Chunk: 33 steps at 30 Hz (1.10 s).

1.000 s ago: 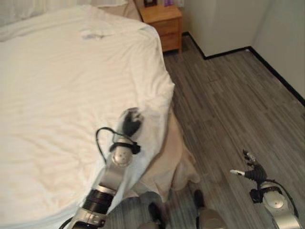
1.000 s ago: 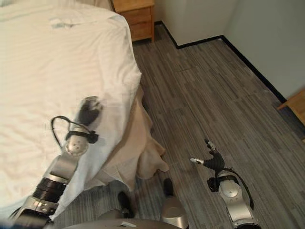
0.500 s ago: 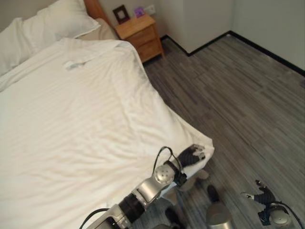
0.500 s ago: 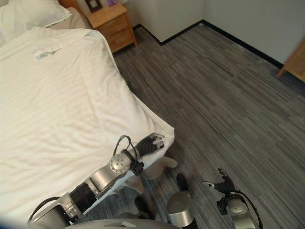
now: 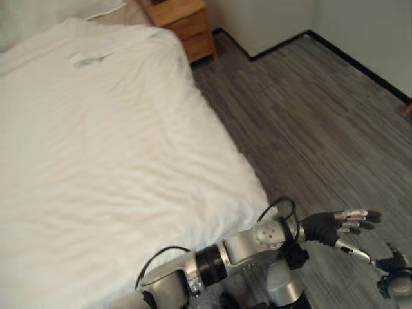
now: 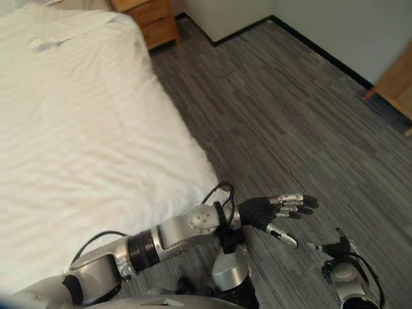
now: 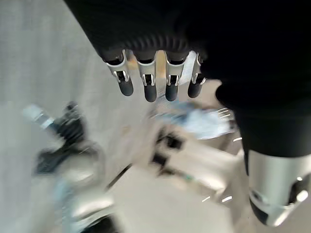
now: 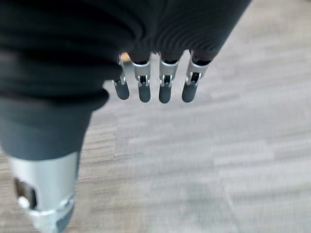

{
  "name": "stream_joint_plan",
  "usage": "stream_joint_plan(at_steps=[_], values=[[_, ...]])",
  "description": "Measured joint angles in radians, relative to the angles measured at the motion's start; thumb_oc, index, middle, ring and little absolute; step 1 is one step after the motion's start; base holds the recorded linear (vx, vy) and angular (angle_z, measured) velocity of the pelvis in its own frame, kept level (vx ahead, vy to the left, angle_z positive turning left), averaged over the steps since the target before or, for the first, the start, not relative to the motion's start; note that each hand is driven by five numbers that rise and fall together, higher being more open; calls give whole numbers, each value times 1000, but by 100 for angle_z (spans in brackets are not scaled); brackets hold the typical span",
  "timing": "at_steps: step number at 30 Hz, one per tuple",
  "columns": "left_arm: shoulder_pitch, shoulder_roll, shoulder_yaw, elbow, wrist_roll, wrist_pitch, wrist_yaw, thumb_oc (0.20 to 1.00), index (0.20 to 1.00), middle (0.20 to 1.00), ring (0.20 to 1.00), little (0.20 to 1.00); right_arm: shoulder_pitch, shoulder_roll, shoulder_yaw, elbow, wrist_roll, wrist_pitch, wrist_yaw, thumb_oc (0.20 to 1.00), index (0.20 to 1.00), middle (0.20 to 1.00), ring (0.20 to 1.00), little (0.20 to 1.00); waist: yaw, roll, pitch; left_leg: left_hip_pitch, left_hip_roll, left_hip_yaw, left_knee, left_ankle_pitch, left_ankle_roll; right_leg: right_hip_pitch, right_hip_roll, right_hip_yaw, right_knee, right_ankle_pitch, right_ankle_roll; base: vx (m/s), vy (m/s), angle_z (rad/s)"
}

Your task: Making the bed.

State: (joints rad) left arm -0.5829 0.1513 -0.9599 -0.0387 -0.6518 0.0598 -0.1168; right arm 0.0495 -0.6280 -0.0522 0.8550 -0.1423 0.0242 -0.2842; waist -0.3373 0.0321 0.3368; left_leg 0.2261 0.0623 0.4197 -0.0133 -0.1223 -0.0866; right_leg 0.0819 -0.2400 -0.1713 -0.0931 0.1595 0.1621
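- Over the floor past the bed's corner, in the left eye view, the left hand (image 5: 335, 226) reaches out flat, fingers straight and spread, holding nothing. The white duvet (image 5: 116, 148) lies smooth across the bed, its near corner draped just behind the left forearm, apart from the hand. The right hand (image 5: 394, 265) sits low at the right edge over the grey plank floor (image 5: 322, 116).
- From the right eye view, same story: the left hand is released, clear of the duvet's edge, and the right hand (image 6: 338, 250) hangs near it over the floor, fingers loosely spread and empty. A wooden nightstand (image 6: 145, 19) stands at the bed's head end.
- Left wrist view: straight dark-tipped fingers (image 7: 148, 87) in a row, nothing between them; what lies beyond is too blurred to name.
- Right wrist view: the fingers (image 8: 163, 82) hang straight over bare floor planks, nothing held.
- My read: this looks like the gap between strokes, with the side by the robot spread and the hand off the cloth. The cover looks mostly laid out; faint wrinkles show across the middle.
- Next move, I'd judge, calls for bringing the left hand back onto the duvet, either to flatten those wrinkles or to take the edge near the corner and pull it square.
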Motion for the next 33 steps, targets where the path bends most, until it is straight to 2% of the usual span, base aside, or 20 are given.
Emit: stream_joint_plan(at_steps=[1, 2, 3, 4, 5, 7, 8, 10, 12, 13, 14, 16, 17, 22, 24, 28, 30, 31, 32, 33], values=[[14, 51, 56, -56, -2, -3, 4, 1000, 1000, 1000, 1000, 1000, 23, 3, -66, -52, -1, 3, 2, 1000, 1000, 1000, 1000, 1000, 26, -18, -8, 7, -9, -14, -2, -2, 0, 12, -11, -12, 1, 1, 11, -76, 1, 46], [40, 158, 151, -162, -2, -18, 46, 1000, 1000, 1000, 1000, 1000, 49, -14, -80, -101, -3, -3, -32, 1000, 1000, 1000, 1000, 1000, 39, -40, -48, 3, -13, -35, -14, 2, 2, 8, -21, -25, 19, -6, 21, -92, -7, 57], [94, 227, 259, -202, 23, -35, 61, 1000, 1000, 1000, 1000, 1000, 60, -18, -91, -156, -6, -2, -39, 1000, 1000, 1000, 1000, 1000, 67, -43, -90, 6, -17, -56, -42, 18, 5, 10, -21, -34, 23, -10, 26, -111, -38, 51], [228, 293, 505, -210, 117, -69, 101, 1000, 1000, 1000, 1000, 1000, 94, -20, -97, -303, -8, -5, -47, 200, 200, 200, 200, 200, 111, -64, -147, 22, -7, -61, -77, 43, 2, 13, -5, -44, 25, -14, 32, -92, -54, 27], [266, 303, 585, -192, 140, -73, 132, 1000, 1000, 1000, 1000, 1000, 111, -19, -93, -332, -9, -16, -57, 200, 200, 200, 200, 200, 118, -65, -164, 26, 0, -59, -80, 52, -2, 12, 3, -47, 29, -15, 32, -63, -42, 27], [424, 341, 760, -119, 229, -94, 174, 1000, 1000, 1000, 1000, 1000, 112, -16, -88, -472, 5, -38, -29, 200, 200, 200, 200, 200, 177, -101, -181, 17, 22, -88, -85, 70, -7, 9, 20, -53, 61, -19, 37, -35, -49, 42], [492, 352, 800, -82, 257, -96, 180, 1000, 1000, 1000, 1000, 1000, 102, 3, -81, -513, 15, -39, -17, 200, 200, 200, 200, 200, 202, -117, -186, 5, 31, -113, -85, 70, -7, 9, 19, -53, 70, -29, 45, -42, -61, 50], [573, 329, 863, 51, 291, -78, 208, 1000, 1000, 1000, 1000, 1000, 62, 46, -55, -533, 47, -56, 7, 200, 200, 200, 200, 200, 206, -144, -186, -9, 42, -152, -82, 87, -3, -4, 26, -37, 114, -37, 44, 1, -31, 63], [647, 307, 902, 166, 315, -72, 229, 1000, 1000, 1000, 1000, 1000, -6, 126, -19, -527, 115, -55, 34, 200, 200, 200, 200, 200, 225, -152, -186, -45, 57, -203, -86, 92, 10, -47, 29, 42, 186, -66, 53, 61, -19, 53], [670, 288, 923, 220, 315, -70, 233, 1000, 1000, 1000, 1000, 1000, -30, 164, -9, -528, 141, -55, 42, 200, 200, 200, 200, 200, 228, -153, -187, -50, 59, -217, -86, 96, 11, -43, 33, 83, 182, -73, 52, 137, -41, 64], [734, 254, 970, 326, 316, -50, 253, 1000, 1000, 1000, 1000, 1000, -82, 247, 43, -527, 246, -56, 73, 200, 200, 200, 200, 200, 257, -160, -191, -61, 58, -245, -81, 108, 0, -1, 42, 150, 92, -79, 49, 122, -35, 55], [793, 238, 1043, 387, 319, -46, 273, 1000, 1000, 1000, 1000, 1000, -151, 339, 65, -526, 393, -56, 103, 200, 200, 200, 200, 200, 292, -176, -198, -62, 43, -237, -80, 118, -16, 33, 34, 131, 7, -75, 42, 94, -50, 19], [834, 231, 1070, 410, 317, -27, 296, 1000, 1000, 1000, 1000, 1000, -209, 387, 92, -531, 519, -67, 136, 200, 200, 200, 200, 200, 335, -151, -185, -85, 43, -245, -81, 126, -28, 39, 36, 102, -7, -89, 51, 68, -45, 9], [960, 161, 1087, 434, 293, -44, 297, 1000, 1000, 1000, 1000, 1000, -363, 448, 144, -542, 832, -108, 158, 200, 200, 200, 200, 200, 400, -23, -151, -118, 57, -289, -85, 154, -41, 36, 49, 53, -8, -96, 49, -63, -52, 27], [952, 115, 1085, 520, 259, -47, 306, 1000, 1000, 1000, 1000, 1000, -418, 480, 133, -600, 904, -163, 162, 200, 200, 200, 200, 200, 389, -3, -150, -164, 57, -311, -82, 173, -40, 1, 49, 31, -9, -92, 43, -180, -45, 38], [879, 86, 1061, 679, 183, -57, 310, 1000, 1000, 1000, 1000, 1000, -523, 521, 132, -600, 1012, -277, 158, 200, 200, 200, 200, 200, 424, 57, -115, -291, 70, -358, -80, 233, -49, -97, 65, -8, -10, -65, 32, -177, -36, 33], [833, 85, 1033, 742, 154, -60, 311, 1000, 1000, 1000, 1000, 1000, -552, 532, 119, -532, 1030, -315, 157, 200, 200, 200, 200, 200, 423, 88, -97, -341, 72, -371, -83, 243, -47, -134, 67, -21, -8, -50, 23, -129, -16, 29], [795, 81, 997, 764, 143, -62, 309, 1000, 1000, 1000, 1000, 1000, -550, 526, 93, -380, 1056, -319, 137, 200, 200, 200, 200, 200, 419, 118, -80, -379, 74, -364, -86, 250, -44, -167, 65, -28, -8, -39, 22, -77, 12, 17], [771, 83, 984, 752, 143, -67, 307, 1000, 1000, 1000, 1000, 1000, -493, 521, 67, -252, 1062, -314, 121, 200, 200, 200, 200, 200, 414, 124, -66, -389, 80, -342, -86, 250, -44, -178, 64, -30, -8, -36, 21, -53, 42, 15], [772, 89, 972, 738, 143, -73, 306, 1000, 1000, 1000, 1000, 1000, -443, 519, 68, -231, 1062, -320, 143, 200, 200, 200, 200, 200, 407, 126, -61, -393, 81, -338, -86, 250, -44, -180, 64, -29, -10, -36, 21, -34, 46, -4]])
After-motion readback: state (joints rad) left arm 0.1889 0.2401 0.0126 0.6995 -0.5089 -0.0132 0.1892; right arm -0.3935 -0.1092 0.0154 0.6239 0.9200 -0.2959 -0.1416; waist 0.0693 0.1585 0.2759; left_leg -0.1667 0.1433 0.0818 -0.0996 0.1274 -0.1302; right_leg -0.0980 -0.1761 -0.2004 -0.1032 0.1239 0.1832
